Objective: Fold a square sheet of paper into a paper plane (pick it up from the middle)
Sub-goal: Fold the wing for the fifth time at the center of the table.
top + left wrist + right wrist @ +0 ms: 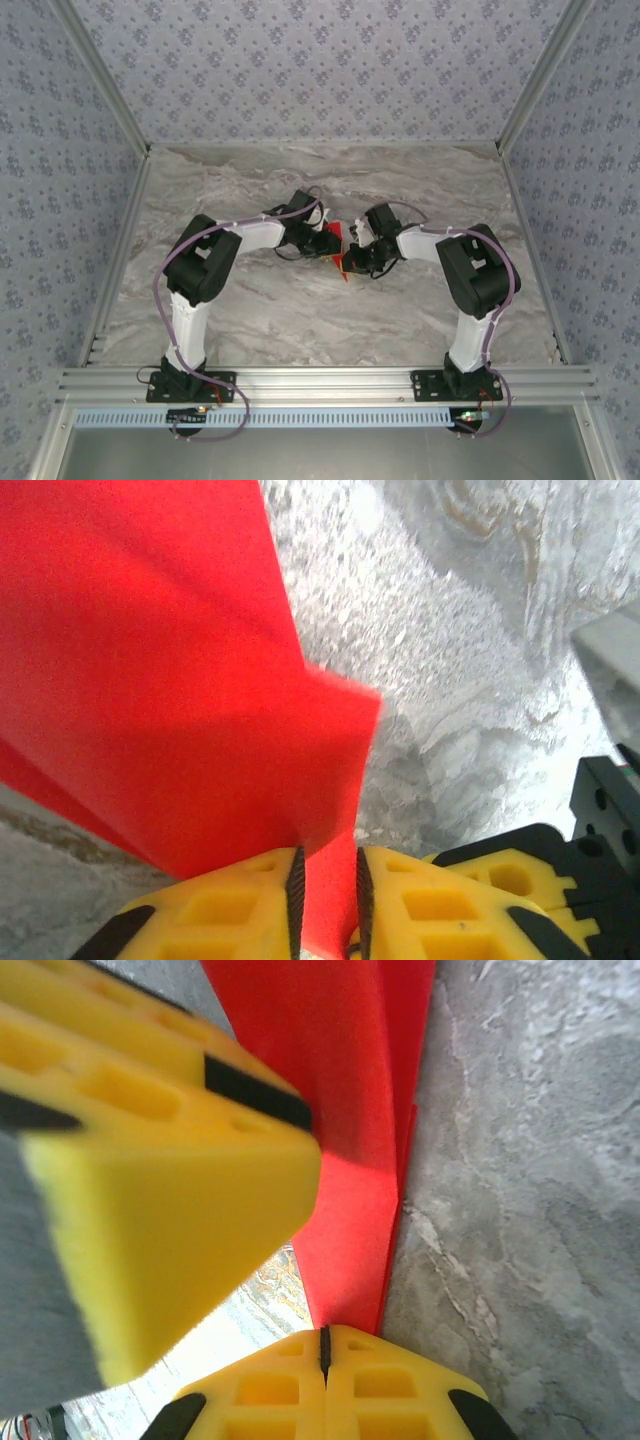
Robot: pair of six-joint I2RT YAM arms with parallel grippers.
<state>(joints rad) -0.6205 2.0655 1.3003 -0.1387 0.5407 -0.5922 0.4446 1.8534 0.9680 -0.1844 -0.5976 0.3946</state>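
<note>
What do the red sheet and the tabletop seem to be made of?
Red sheet: thin matte paper, likely; it holds sharp creases and flat layers. Tabletop: grey veined marble look, perhaps stone or a printed laminate; the pictures leave that open.

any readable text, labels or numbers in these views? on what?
None readable.
The paper is plain red.
The yellow fingers are unmarked.
The wallpaper has only a floral pattern.
Any marking on the arm bases is too small to tell.
</note>
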